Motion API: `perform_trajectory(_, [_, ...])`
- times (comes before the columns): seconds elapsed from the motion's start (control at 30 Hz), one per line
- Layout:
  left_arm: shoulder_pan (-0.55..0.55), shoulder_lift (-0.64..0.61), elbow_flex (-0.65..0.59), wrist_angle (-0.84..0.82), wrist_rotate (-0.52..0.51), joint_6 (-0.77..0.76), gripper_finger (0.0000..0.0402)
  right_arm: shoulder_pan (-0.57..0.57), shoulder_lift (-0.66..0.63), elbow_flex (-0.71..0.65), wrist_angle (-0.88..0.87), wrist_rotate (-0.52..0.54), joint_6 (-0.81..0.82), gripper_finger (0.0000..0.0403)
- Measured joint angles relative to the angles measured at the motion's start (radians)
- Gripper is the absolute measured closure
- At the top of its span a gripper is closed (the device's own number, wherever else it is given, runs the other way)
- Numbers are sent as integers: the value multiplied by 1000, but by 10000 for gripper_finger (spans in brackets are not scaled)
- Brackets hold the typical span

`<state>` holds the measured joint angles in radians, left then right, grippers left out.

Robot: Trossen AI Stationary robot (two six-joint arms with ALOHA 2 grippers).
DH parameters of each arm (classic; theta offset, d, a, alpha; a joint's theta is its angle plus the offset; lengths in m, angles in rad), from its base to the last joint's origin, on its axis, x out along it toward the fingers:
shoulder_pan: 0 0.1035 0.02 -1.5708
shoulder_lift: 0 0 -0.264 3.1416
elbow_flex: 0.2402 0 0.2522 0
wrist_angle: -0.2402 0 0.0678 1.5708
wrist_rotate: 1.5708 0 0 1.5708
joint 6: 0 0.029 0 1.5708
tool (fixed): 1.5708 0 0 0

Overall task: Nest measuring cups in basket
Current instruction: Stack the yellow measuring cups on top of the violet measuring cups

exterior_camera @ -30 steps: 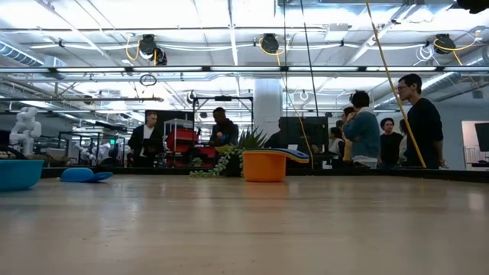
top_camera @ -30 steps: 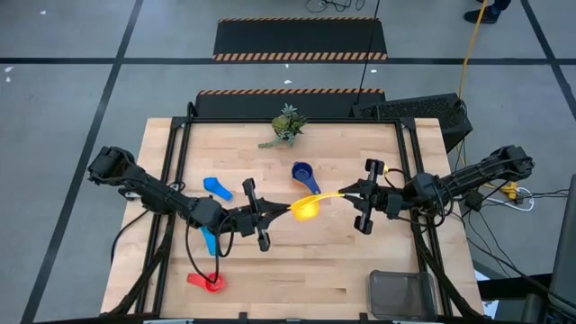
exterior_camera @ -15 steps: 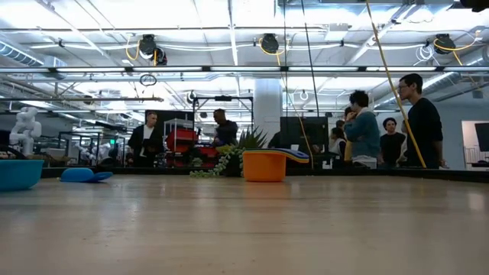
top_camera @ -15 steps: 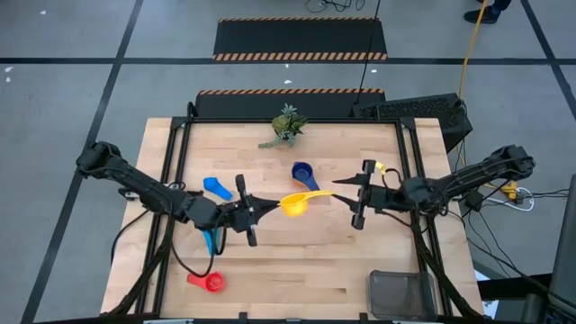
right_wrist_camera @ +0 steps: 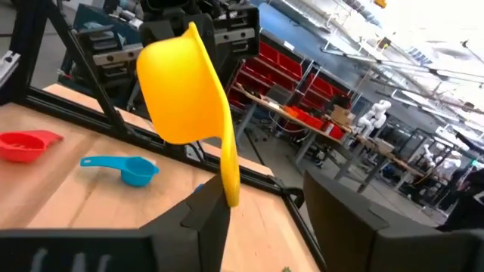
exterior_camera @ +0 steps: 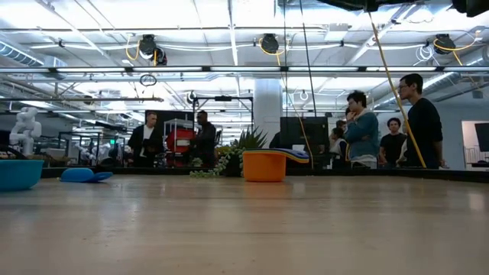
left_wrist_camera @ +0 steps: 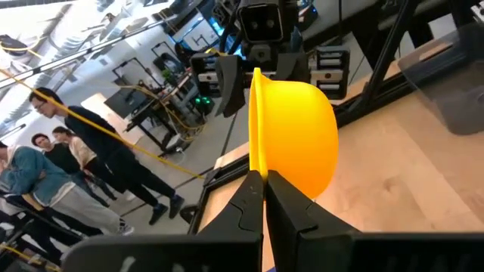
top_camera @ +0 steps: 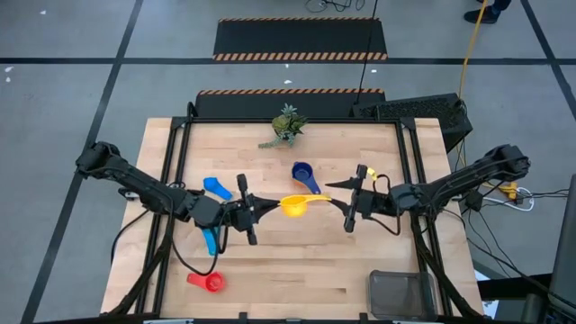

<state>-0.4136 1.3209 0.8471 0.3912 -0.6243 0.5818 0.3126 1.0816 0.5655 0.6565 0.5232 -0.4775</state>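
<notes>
The yellow measuring cup (top_camera: 292,206) hangs in the air over the table's middle, between my two grippers. My left gripper (top_camera: 273,203) is shut on it from the left. My right gripper (top_camera: 331,193) is open, and the handle's free end (right_wrist_camera: 231,195) stands between its fingers, close to the near one (right_wrist_camera: 203,217). A dark blue cup (top_camera: 303,173) sits farther back. In the low view an orange cup (exterior_camera: 263,166) shows with a blue handle (exterior_camera: 296,155) over its rim. Blue (top_camera: 216,187), light blue (top_camera: 210,241) and red (top_camera: 211,282) cups lie at the left. The basket (top_camera: 400,292) sits at the near right corner. My left gripper pinches the yellow cup's rim (left_wrist_camera: 257,155) on the side opposite the handle, coming level from the table's left. The cup is lifted clear and stands on edge, its bowl (left_wrist_camera: 302,136) bulging toward the near edge. My right gripper: I cannot tell whether the near finger touches the handle's end.
A green plant sprig (top_camera: 286,124) lies near the far edge. A black box (top_camera: 414,110) stands at the far right corner. Bare wood (top_camera: 297,270) stretches between the red cup and the basket. Several people (exterior_camera: 420,122) stand in the room behind.
My right gripper opened and let go of the yellow cup's handle. My left gripper drew back toward the table's left, carrying the cup with it. The right gripper then followed a little to the left, its open fingers around the handle's end.
</notes>
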Motion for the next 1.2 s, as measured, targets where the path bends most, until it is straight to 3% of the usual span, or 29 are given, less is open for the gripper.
perform_trajectory(0.17, [1,0,0,1,-1,0,401,0,11,0,33,-9,-26,304])
perform_trajectory(0.33, [1,0,0,-1,-1,-1,401,0,10,0,51,-78,-33,386])
perform_trajectory(0.43, [4,0,0,-4,-8,-19,396,0,10,0,51,-78,-32,395])
perform_trajectory(0.57, [10,1,0,-9,-39,-65,356,1,10,0,51,-69,-39,401])
perform_trajectory(0.8, [9,1,0,-112,-260,-201,234,51,5,0,44,178,-171,402])
perform_trajectory(0.9, [24,1,0,-177,-305,-265,193,86,5,0,35,315,-228,402])
perform_trajectory(1.03, [60,1,0,-233,-309,-349,170,130,5,0,-5,434,-250,402])
perform_trajectory(1.2, [112,1,-1,-263,-232,-422,181,151,19,0,-93,538,-250,402])
